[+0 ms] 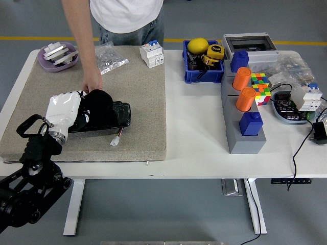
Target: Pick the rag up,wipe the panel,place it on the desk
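A black panel (115,116) lies on the grey felt mat (138,87) at the table's left. A black rag (96,108) is bunched on top of the panel's middle. My left hand (71,109), white with a black arm behind it, is shut on the rag and presses it on the panel. A person's hand (93,84) rests on the panel's far edge just behind the rag. My right arm is out of view.
A purple dish (57,56), a plastic bag of parts (108,57) and a white breaker (152,53) sit at the mat's back. A blue bin (203,69), grey block with orange cylinders (244,92) and cluttered parts stand at the right.
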You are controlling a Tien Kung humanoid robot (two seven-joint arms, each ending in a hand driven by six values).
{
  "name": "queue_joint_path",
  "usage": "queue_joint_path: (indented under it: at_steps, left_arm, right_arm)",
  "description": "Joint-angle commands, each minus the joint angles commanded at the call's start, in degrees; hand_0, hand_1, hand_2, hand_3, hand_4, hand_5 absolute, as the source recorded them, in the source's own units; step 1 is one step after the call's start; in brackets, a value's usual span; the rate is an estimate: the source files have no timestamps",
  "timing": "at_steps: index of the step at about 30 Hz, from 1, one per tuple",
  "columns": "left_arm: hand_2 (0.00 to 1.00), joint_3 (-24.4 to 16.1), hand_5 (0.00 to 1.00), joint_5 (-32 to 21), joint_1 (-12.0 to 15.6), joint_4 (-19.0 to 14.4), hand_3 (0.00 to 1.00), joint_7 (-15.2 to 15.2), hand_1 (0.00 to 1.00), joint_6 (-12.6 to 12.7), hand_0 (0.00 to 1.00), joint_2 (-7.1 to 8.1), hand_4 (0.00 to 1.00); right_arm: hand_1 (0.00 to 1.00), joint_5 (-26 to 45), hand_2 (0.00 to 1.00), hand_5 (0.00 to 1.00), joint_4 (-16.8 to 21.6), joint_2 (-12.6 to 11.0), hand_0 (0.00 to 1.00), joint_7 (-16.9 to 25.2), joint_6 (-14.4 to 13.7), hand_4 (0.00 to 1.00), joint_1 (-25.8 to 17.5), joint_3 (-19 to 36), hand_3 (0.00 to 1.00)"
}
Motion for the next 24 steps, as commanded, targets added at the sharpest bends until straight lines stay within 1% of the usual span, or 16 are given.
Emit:
queue_joint_path:
  at_steps: [5,9,13,16,20,24]
  left_arm:
    - [0.577,3.49,0.002,0.00,-1.62,-0.61,0.522,0.35,0.416,-0.20,0.294,-0.71,0.116]
    - [0.577,5.16,0.002,0.00,-2.56,-1.30,0.522,0.44,0.416,-0.23,0.294,-1.25,0.116]
    - [0.576,5.55,0.002,0.00,-3.04,-1.74,0.523,0.62,0.417,-0.33,0.291,-1.77,0.116]
    - [0.576,5.56,0.002,0.00,-3.08,-1.65,0.523,0.63,0.417,-0.34,0.291,-1.89,0.116]
    - [0.576,5.20,0.002,-0.25,-2.65,-1.09,0.523,0.72,0.417,-0.51,0.291,-1.78,0.116]
    - [0.577,4.49,0.002,-0.23,-1.93,-0.48,0.524,0.69,0.418,-0.40,0.291,-1.38,0.118]
  right_arm:
    - [0.280,0.00,0.642,0.572,0.05,-0.03,0.747,0.01,0.00,0.998,0.10,-0.02,0.619]
    - [0.280,0.21,0.642,0.572,0.01,-0.03,0.747,0.00,0.03,0.998,0.11,-0.18,0.619]
    - [0.280,0.18,0.642,0.573,0.01,-0.01,0.746,0.07,-0.01,0.998,0.16,-0.15,0.619]
    - [0.280,0.12,0.642,0.573,0.03,0.04,0.746,0.10,-0.02,0.998,0.21,-0.13,0.619]
    - [0.280,0.11,0.642,0.572,0.03,0.07,0.746,0.12,-0.04,0.998,0.17,-0.13,0.619]
    - [0.280,0.00,0.642,0.572,0.02,0.04,0.747,0.09,-0.06,0.998,0.16,0.04,0.619]
